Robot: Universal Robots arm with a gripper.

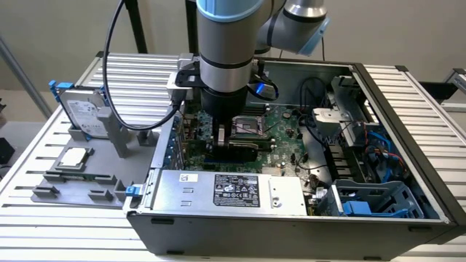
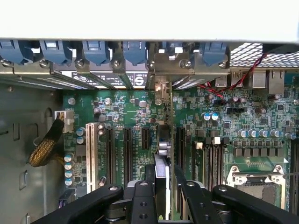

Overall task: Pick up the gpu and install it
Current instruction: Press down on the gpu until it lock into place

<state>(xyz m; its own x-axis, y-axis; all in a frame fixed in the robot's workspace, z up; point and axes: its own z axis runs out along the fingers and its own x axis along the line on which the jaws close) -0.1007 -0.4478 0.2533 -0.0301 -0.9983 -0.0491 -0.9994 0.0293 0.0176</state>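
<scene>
While my jaws (image 2: 162, 189) pinch the gpu (image 2: 162, 154) edge-on, I hold it upright over the motherboard (image 2: 126, 107) slots. Its bracket (image 2: 161, 86) sits at the case's (image 1: 291, 232) rear wall, twelve o'clock from the jaws in the wrist view.

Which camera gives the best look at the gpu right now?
The wrist view: the gpu runs edge-on from the gripper to its bracket, standing over the motherboard slots. In the exterior view the gpu is a dark strip below the arm.

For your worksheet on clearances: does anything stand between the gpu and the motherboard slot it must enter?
Nothing visible does. The claw holds the gpu edge-on directly over the motherboard's expansion slots, its bracket end toward the rear slot openings; no cable crosses beneath.
</scene>
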